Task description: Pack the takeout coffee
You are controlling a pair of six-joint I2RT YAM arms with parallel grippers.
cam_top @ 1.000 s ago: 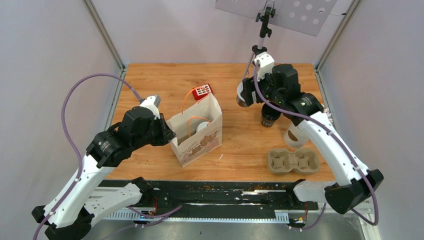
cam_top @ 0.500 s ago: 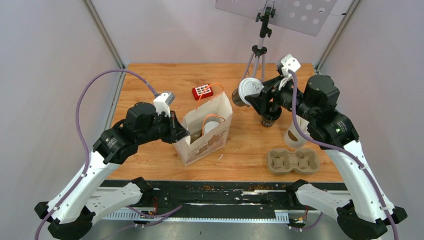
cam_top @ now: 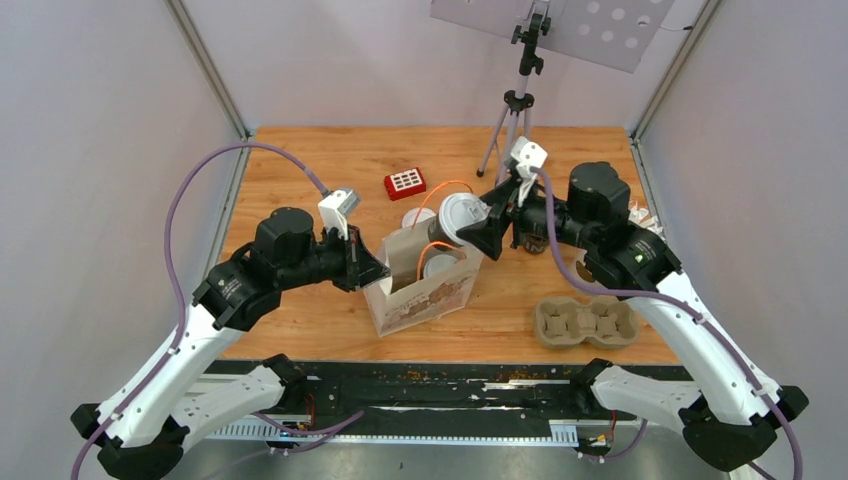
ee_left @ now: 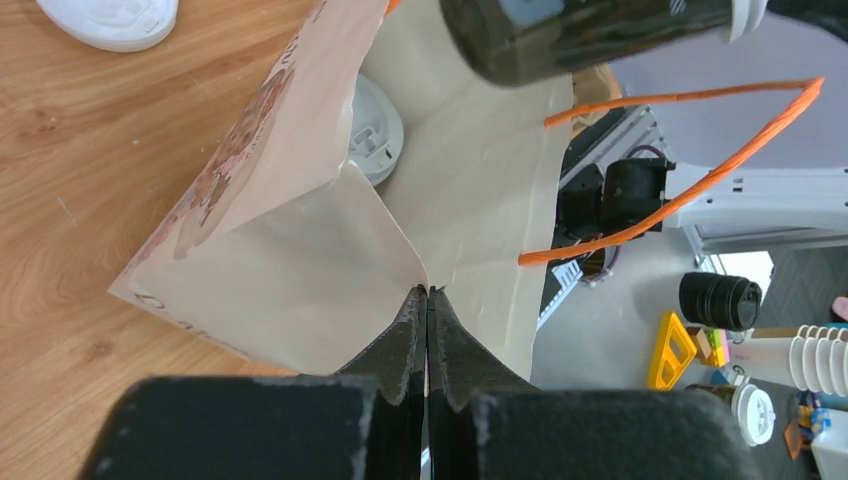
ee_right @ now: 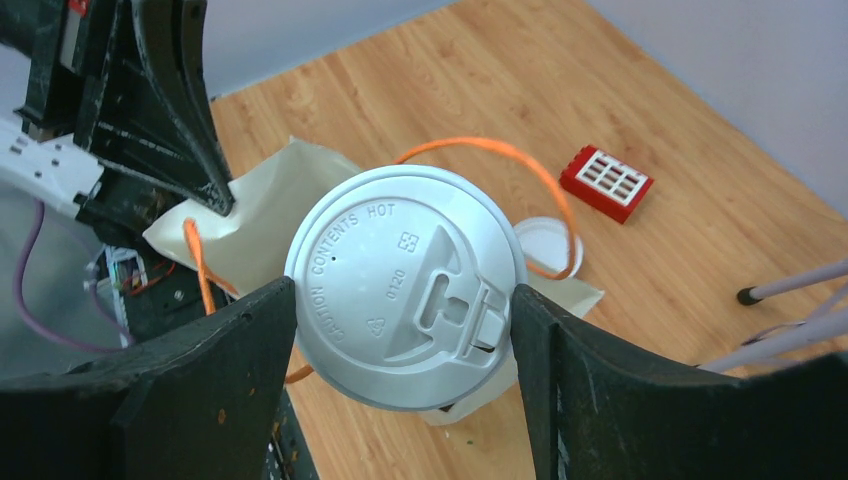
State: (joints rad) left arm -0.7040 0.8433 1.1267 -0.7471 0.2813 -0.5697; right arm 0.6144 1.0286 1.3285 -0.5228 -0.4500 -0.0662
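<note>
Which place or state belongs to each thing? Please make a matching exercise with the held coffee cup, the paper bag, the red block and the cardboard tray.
Things:
1. held coffee cup
2. paper bag
3. red block
4. cardboard tray

Places or states:
A. on the table, beyond the bag
B. rim pinched by the shut left gripper
C. nothing in it, beside the right arm
D. tilted in the right gripper, above the bag

Pairs: 1-D, 2-B, 3-A, 4-C

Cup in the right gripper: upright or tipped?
Tipped. The cup lies nearly sideways in the right gripper, base toward the paper bag, lid away.
</note>
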